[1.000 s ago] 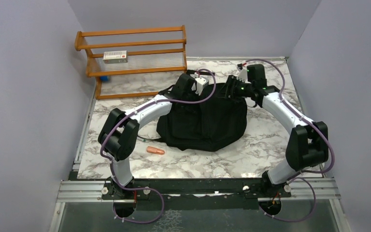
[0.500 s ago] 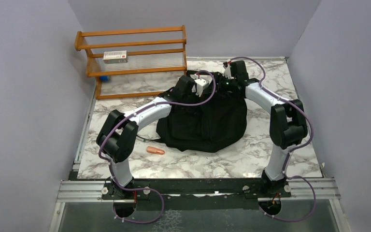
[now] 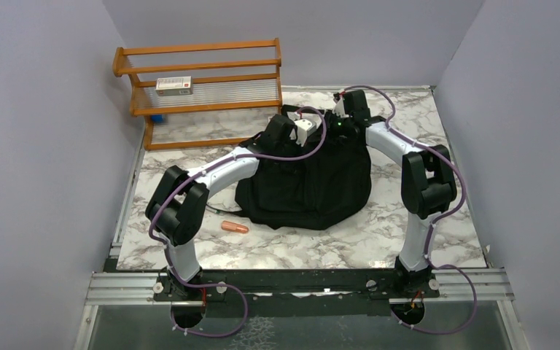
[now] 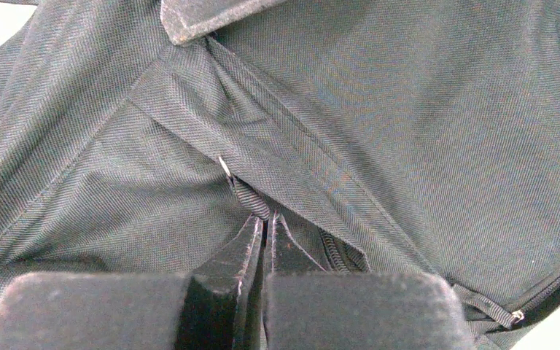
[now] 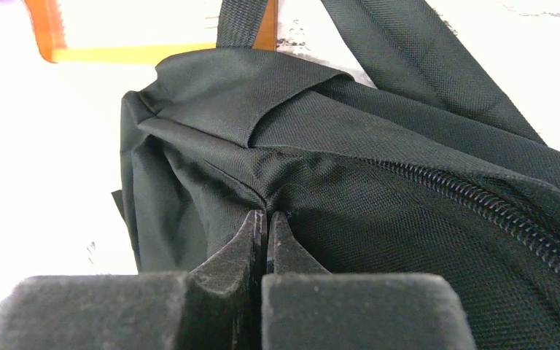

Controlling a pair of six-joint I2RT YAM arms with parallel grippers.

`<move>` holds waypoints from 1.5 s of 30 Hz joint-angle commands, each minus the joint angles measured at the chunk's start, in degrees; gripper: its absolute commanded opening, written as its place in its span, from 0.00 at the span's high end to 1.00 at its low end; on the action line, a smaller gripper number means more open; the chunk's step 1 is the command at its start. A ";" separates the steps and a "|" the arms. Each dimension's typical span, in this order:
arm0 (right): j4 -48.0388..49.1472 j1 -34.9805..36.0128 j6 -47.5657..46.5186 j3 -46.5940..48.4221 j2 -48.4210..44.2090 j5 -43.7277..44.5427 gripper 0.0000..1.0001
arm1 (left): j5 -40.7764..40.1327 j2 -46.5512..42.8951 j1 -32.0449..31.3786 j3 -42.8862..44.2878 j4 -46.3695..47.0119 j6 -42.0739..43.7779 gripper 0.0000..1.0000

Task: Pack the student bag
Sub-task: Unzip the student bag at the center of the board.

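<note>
Pale walls point(image 3: 44, 146), seemingly marble table point(image 3: 299, 248), rack point(image 3: 204, 80)

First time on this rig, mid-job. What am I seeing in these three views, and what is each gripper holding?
Two robot arms are bolted at the marble table's near edge. The wide view is from a fixed camera above and behind them; the close-ups are from a camera on each wrist. On the table: the black student bag, a small orange object, and a wooden rack holding a small box. The left gripper is shut on a webbing tab of the bag; the right gripper looks pinched on its fabric near the zipper.
</note>
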 commanded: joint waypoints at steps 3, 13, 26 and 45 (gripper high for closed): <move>6.72 0.35 3.14 -0.19 1.05 2.54 1.00 | 3.89 -3.62 -1.62 -3.00 -0.96 -0.81 1.00; 9.52 -0.77 5.18 -0.90 1.36 3.27 1.00 | 4.90 -8.28 -4.95 -8.75 -1.10 -3.61 1.00; 12.64 -2.70 8.01 -2.45 2.23 3.69 1.00 | 5.42 -14.70 -10.66 -14.93 -1.99 -8.02 1.00; 11.99 -3.69 5.18 0.09 3.31 1.67 0.99 | 0.01 -21.03 -19.70 -23.83 -3.21 -14.72 1.00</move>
